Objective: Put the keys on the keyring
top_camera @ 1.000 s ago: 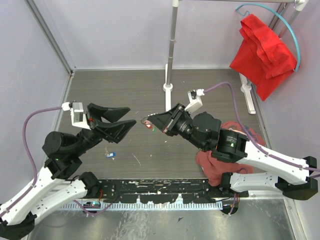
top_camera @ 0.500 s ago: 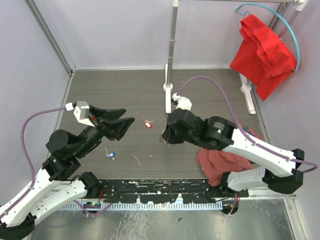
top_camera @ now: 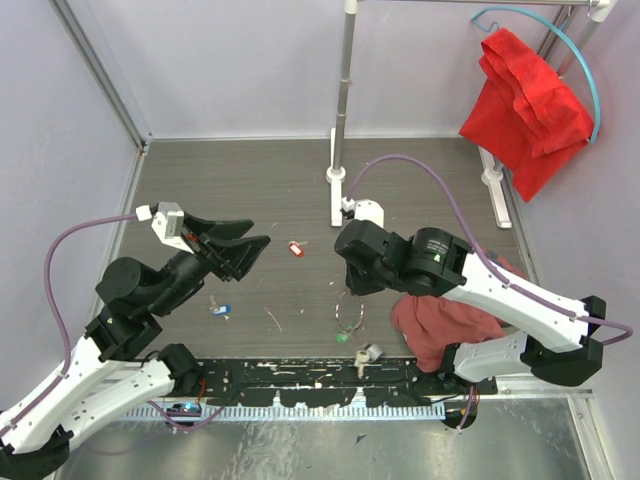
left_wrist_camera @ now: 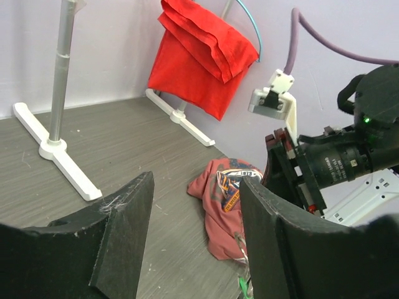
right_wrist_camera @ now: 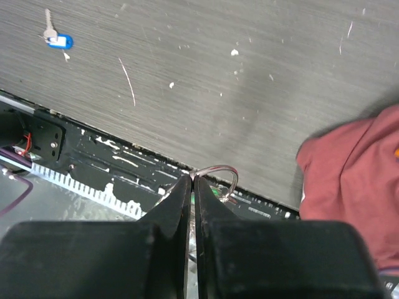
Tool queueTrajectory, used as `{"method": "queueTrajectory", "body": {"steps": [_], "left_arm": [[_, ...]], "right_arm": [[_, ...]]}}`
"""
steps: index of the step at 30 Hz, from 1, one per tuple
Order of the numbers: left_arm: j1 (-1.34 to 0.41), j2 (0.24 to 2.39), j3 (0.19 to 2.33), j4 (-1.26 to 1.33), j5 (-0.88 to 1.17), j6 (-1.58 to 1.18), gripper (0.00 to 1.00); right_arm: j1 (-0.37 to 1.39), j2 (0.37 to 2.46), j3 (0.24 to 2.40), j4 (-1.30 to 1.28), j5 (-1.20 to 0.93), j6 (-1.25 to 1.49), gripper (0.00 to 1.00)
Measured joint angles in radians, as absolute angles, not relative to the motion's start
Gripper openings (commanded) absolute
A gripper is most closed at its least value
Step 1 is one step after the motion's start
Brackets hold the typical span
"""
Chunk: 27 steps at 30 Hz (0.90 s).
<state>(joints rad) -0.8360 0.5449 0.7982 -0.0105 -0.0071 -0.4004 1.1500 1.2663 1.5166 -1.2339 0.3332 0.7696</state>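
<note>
The left gripper (top_camera: 256, 233) is on the left, held up above the dark grey table (top_camera: 240, 180). Its two black jaws are spread wide apart and there is nothing between them. Near it lies a blue key (top_camera: 221, 311), a tiny metal one with a blue plastic tag. It is flat on the table, all by itself. A bit further right lies a red key (top_camera: 295, 249), also tiny, with a red plastic tag. It is on the table between the two grippers and touches neither of them.

At the back, right of the red key, stands a white pole stand (top_camera: 340, 150). In front of it the right gripper (right_wrist_camera: 192, 179) points down. Its jaws are pressed together and pinch the keyring (right_wrist_camera: 219, 166), a thin silver wire loop. The loop sticks out to one side of the tips. From above, the keyring is close to the near edge of the table, by the black strip (top_camera: 300, 372) with white marks. A green key (top_camera: 343, 338) is at the bottom of the loop. A pale key (top_camera: 371, 352) with a greyish head is just beside it. I cannot tell if these two are threaded on the loop.

Further right, a crumpled dark red shirt (top_camera: 430, 330) lies on the table under the right arm. A bright red cloth (top_camera: 525, 100) hangs at the far right.
</note>
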Motion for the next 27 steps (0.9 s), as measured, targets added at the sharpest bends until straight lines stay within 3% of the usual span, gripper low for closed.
{"method": "queueTrajectory", "body": {"steps": [10,21,27], "left_arm": [[-0.836,0.581,0.801,0.007,0.083,-0.360,0.63],[-0.836,0.690,0.980,-0.037,0.158,-0.281,0.64],[-0.836,0.750,1.072,-0.083,0.258,-0.281,0.56]], "right_arm": [[1.150,1.025,1.396,-0.956,0.310,0.488,0.01],[1.150,0.945,1.325,-0.621,0.090,0.226,0.01],[1.150,0.904,1.264,-0.463,0.012,0.132,0.01]]}}
